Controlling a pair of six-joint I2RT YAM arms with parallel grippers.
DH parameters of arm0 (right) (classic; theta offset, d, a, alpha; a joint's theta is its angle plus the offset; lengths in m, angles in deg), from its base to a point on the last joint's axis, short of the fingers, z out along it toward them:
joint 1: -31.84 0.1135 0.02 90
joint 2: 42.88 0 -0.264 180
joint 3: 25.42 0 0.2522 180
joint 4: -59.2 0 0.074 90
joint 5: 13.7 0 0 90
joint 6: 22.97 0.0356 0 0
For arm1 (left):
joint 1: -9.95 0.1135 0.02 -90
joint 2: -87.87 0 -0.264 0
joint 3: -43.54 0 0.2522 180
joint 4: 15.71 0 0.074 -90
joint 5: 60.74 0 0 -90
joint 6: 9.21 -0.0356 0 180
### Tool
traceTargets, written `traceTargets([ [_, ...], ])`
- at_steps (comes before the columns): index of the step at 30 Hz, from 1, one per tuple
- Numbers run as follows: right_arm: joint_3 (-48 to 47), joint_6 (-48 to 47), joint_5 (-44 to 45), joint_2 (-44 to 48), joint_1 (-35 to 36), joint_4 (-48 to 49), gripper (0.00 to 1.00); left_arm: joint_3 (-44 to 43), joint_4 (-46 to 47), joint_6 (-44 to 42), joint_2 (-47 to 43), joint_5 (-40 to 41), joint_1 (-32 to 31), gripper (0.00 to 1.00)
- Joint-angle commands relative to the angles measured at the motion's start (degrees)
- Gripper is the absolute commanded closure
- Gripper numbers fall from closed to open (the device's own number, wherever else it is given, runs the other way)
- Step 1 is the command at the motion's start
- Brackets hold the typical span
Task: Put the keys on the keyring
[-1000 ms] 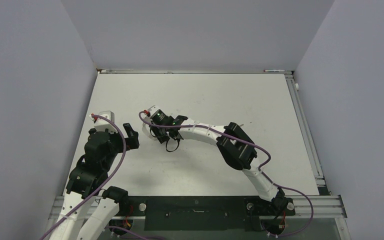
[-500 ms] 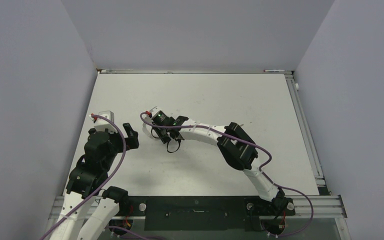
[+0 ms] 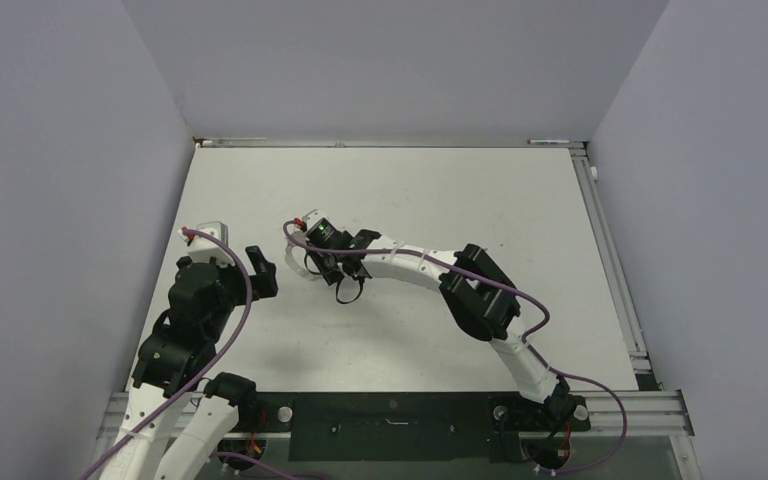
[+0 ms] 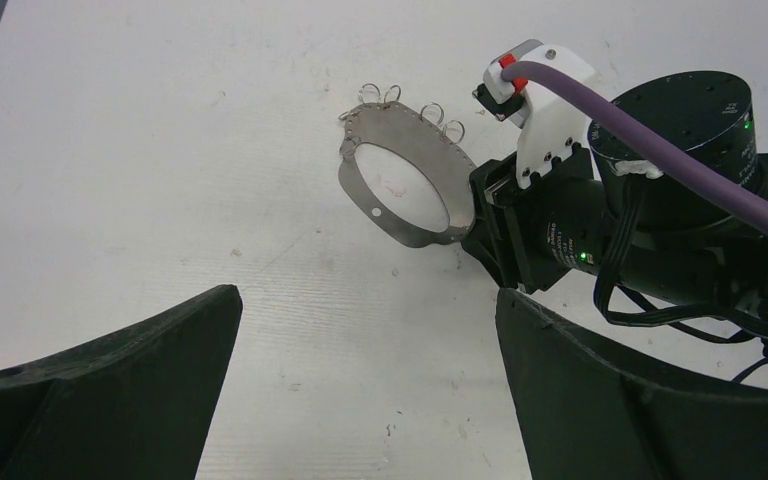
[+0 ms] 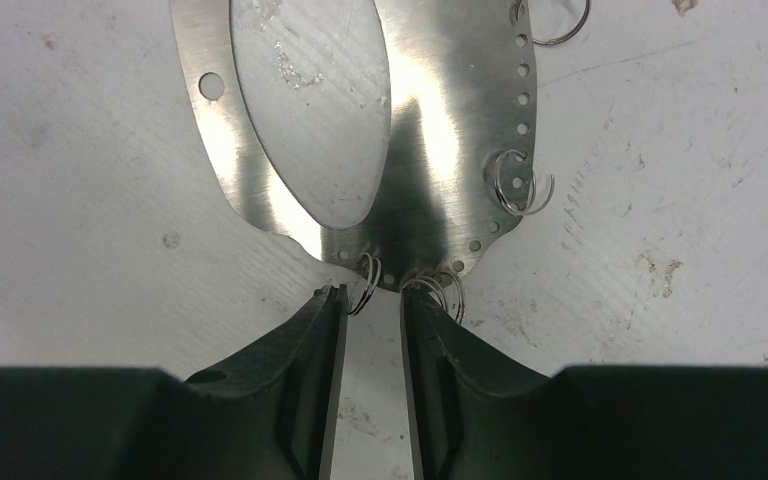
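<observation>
The keyring is a thin silvery hoop with small wire loops on its rim, lying flat on the white table. In the right wrist view the keyring fills the top. My right gripper sits at its near rim, jaws a narrow gap apart with bare table between them and a wire loop beside each fingertip. My left gripper is wide open and empty, high above the table. From above, the left gripper faces the right gripper. No red-headed key shows in any view.
Grey walls close in the table on three sides. A purple cable with a red plug runs over the right wrist. The right arm's forearm stretches across the table's middle.
The right arm has shifted slightly to the right, its elbow too. The left arm has not moved.
</observation>
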Motion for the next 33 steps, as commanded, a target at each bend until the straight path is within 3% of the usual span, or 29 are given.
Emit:
traceTargets([
  [1,0.12,0.84,0.72,4.28,-0.39,1.45,0.73,0.26,2.77,-0.71,0.07,-0.88,0.46,0.03],
  [33,1.09,1.07,-1.88,1.86,-1.19,2.71,0.81,0.35,2.71,-0.74,0.08,-0.96,0.51,0.02],
])
